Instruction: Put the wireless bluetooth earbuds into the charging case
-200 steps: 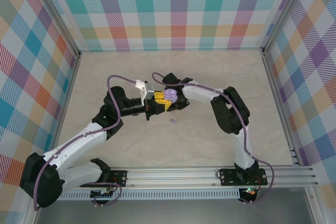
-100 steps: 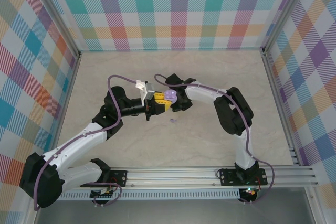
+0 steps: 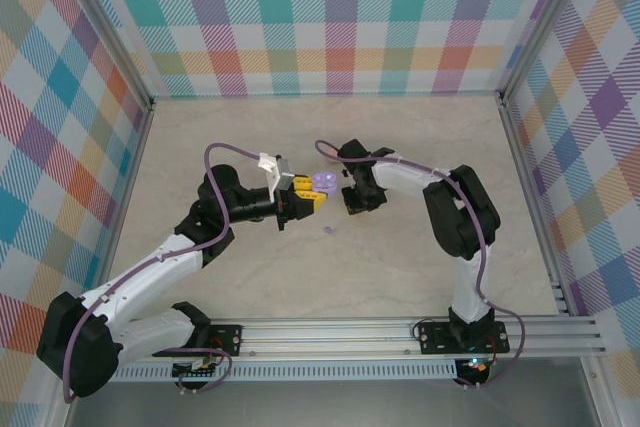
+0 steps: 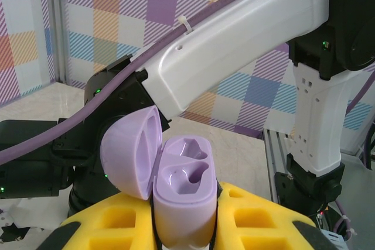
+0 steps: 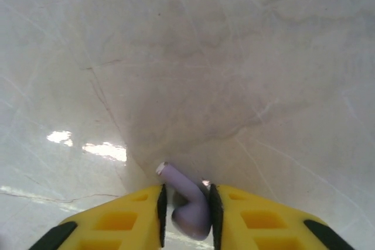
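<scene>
My left gripper (image 3: 312, 198) is shut on the purple charging case (image 4: 181, 194), which stands upright between its yellow fingers (image 4: 111, 223). The case lid (image 4: 130, 150) is swung open to the left and both sockets are empty. The case also shows from above (image 3: 323, 182). My right gripper (image 5: 186, 210) is partly open around a purple earbud (image 5: 188, 208), its stem pointing up and to the left over the bare table. From above, the right gripper (image 3: 357, 199) sits just right of the case. A second purple earbud (image 3: 329, 231) lies on the table below the case.
The marble tabletop (image 3: 250, 127) is ringed by plaid walls (image 3: 330, 17) and a metal rail (image 3: 400, 332) along the near edge. The two wrists crowd together at the table's middle, with free room on all sides.
My right gripper has pulled away to the right from the case, which it was closer to a second ago. The left arm with the case has stayed put.
</scene>
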Tool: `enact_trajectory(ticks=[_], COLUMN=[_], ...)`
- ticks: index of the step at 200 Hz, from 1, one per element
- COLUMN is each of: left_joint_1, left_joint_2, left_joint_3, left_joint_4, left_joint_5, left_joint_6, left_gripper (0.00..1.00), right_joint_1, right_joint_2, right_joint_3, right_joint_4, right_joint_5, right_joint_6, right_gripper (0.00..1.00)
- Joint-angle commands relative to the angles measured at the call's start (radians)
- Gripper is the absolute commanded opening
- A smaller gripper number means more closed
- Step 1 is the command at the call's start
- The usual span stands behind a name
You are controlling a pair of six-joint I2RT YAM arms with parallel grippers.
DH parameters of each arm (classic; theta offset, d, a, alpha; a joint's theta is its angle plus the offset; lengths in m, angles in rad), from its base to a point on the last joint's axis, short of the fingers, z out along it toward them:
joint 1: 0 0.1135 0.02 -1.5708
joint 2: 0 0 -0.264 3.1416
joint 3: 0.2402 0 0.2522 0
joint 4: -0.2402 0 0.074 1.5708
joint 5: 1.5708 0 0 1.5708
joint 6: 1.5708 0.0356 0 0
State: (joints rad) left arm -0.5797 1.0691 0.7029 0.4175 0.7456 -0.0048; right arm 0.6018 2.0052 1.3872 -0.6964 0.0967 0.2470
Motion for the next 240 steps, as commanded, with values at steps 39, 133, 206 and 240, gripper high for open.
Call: enact_trajectory(ticks=[39,133,206,240], left_joint_1=[0.008,0.007,0.006,0.006], left_joint_2=[-0.024,-0.019,-0.017,-0.017], left_joint_3=[0.003,0.010,0.016,0.017], left_joint_4=[-0.007,-0.014,-0.023,-0.025], left_joint_5=[-0.008,-0.006,-0.006,-0.006], left_joint_6=[0.001,0.001,0.003,0.004], left_gripper=[0.21,0.21,0.21,0.21], right_joint_1=[0.001,0.001,0.001,0.001], right_joint_2=[-0.097,-0.115,-0.047,-0.024], right_joint_3=[-0.029,-0.076,-0.054,-0.038], right_joint_4=[-0.037,0.032,0.031,0.001], right_joint_5=[-0.037,-0.179,-0.133,-0.075], right_joint_6=[0.014,0.038,0.081,0.092], right_gripper=[0.41,0.27,0.19,0.18])
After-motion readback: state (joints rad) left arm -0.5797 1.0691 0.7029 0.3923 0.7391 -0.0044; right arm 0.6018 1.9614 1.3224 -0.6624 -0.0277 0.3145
